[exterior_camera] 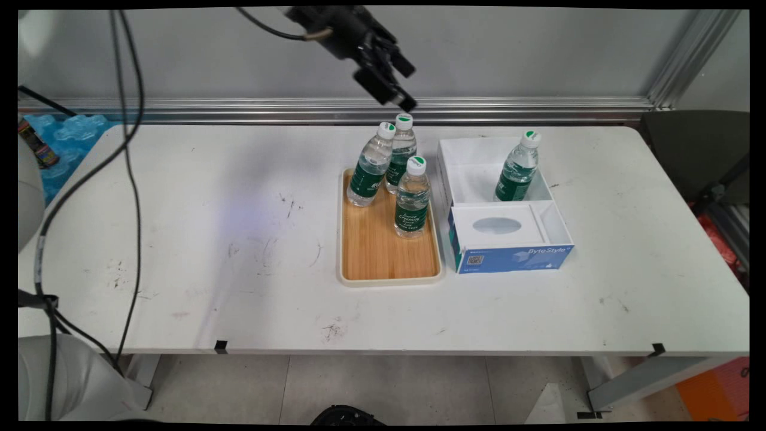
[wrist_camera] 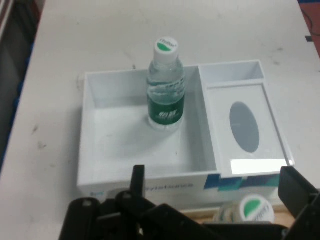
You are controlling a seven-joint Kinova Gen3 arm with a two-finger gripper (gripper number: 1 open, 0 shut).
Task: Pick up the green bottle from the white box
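We note the surface (exterior_camera: 209, 239) as white and scuffed, bare for a long stretch to the left of the hand.

Tray (exterior_camera: 383, 251): wood-floored with a pale rim, lying below the hand and reaching toward the camera from it. It holds three water bottles with green labels and white caps, all at the end under the hand.
- The left bottle (exterior_camera: 371, 167) leans below and just left of the hand.
- The rear bottle (exterior_camera: 401, 152) is the one nearest the hand. In the main view its cap sits just under the lower fingertip, with a gap between them. We cannot tell whether the hand is straight above it.
- The near bottle (exterior_camera: 412, 200) stands apart from those two, further from the hand.
- The end of the tray away from the hand is bare.

Hand (exterior_camera: 400, 84): raised above the bottles and tilted down to the right. Its fingers are spread wide with nothing between them. The hand view shows a white-and-green cap (wrist_camera: 255, 207) low between the fingers. We cannot say which bottle it belongs to.

White box (exterior_camera: 508, 257): below and right of the hand, just beside the tray, with a blue printed front.
- Its larger compartment holds one upright boxed bottle (exterior_camera: 517, 167) by the right wall.
- The smaller section has a white panel with an oval window (exterior_camera: 497, 225). What is under the panel is hidden.
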